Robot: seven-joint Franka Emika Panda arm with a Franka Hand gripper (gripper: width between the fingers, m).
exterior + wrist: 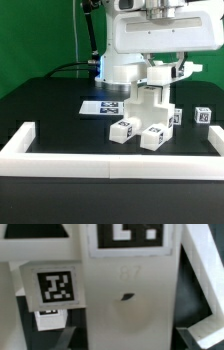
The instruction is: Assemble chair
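Standing near the middle of the black table point(45, 115), the chair assembly point(148, 103) is a blocky white stack of joined parts, upright, with tags on its faces. The gripper point(163, 74) comes down from above onto its upper end, and the fingers are closed on that top piece. In the wrist view the assembly's white face point(130, 308) fills nearly the whole picture at close range. It shows 1 full tag point(55, 285) on a side piece and 1 small dark hole point(127, 296) in the broad surface.

4 blocks lie around the base:
- 2 are joined to the assembly in front, 1 block point(125, 130) beside another point(155, 137).
- 2 lie toward the exterior view's right point(176, 117) point(203, 116).

The marker board point(103, 106) lies flat just beside the assembly, on the exterior view's left. The white rail point(100, 162) borders the front of the workspace.
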